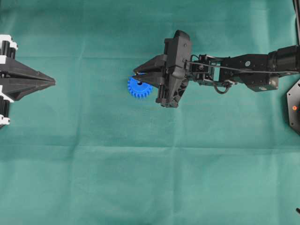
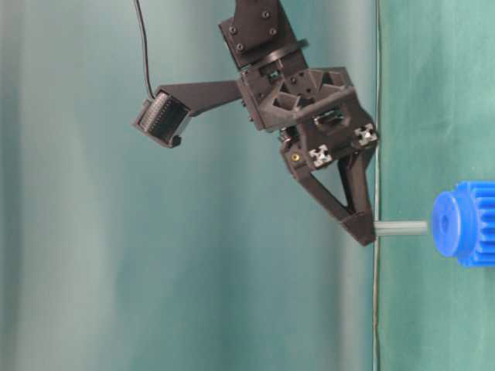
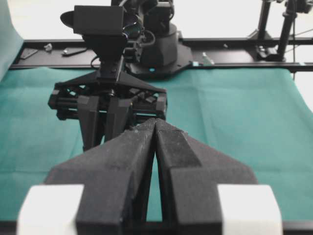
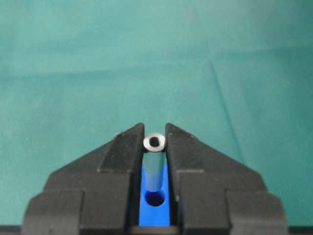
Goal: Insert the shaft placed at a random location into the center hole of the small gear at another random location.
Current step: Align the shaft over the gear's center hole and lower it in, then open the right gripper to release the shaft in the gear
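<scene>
a green cloth point(image 1: 140, 178) covers the whole work surface, with faint fold creases running across it. directly on it lies the small gear point(image 1: 138, 87), bright blue and toothed, flat on the cloth with its hub facing up. the gear sits right beneath the tips of the right gripper point(image 1: 136, 74), and well apart from the left gripper point(image 1: 52, 82).

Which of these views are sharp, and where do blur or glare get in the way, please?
Overhead: evenly lit, sharp on the small gear. Table-level: rotated sideways, the shaft crisp, backdrop soft. Left wrist: left gripper close and slightly soft, background above overexposed. Right wrist: shaft end in focus in the right gripper, cloth soft.
</scene>
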Controlling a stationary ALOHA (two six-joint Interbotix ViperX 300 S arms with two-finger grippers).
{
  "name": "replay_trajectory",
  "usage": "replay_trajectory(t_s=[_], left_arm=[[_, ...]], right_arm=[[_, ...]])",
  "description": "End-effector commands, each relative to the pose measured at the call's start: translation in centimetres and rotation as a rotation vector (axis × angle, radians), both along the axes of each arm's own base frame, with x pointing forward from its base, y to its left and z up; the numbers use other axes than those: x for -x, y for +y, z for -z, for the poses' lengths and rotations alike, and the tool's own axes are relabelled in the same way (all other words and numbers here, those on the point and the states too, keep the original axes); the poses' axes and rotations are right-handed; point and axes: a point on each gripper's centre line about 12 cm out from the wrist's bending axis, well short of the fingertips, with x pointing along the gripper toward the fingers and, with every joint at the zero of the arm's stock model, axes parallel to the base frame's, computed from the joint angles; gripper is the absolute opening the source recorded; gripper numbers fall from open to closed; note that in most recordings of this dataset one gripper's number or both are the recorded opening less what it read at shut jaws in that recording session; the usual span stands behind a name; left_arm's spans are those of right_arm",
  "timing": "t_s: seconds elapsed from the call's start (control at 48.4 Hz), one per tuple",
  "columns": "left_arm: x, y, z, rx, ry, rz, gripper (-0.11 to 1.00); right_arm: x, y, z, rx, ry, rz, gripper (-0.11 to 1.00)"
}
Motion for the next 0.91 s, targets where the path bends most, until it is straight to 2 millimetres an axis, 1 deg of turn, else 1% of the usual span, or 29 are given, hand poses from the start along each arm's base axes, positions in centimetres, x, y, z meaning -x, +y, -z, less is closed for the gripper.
replay_trajectory(t_s=[0.0, 0.537, 0.888], left_arm=[[-0.2, 0.0, -0.9, -0.001, -0.023, 0.001, 0.0], [-0.2, 0.0, -0.9, -0.001, -0.023, 0.001, 0.0], [-0.2, 0.0, -0.9, -0.003, -0.023, 0.002, 0.0]], right_arm=[[-0.4, 0.1, -0.5, 0.003, -0.021, -0.003, 0.14], [-0.5, 0.1, 2.4, -0.01, 0.036, 0.004, 0.14], [-0.6, 0.1, 2.9, -0.023, 0.048, 0.009, 0.14]])
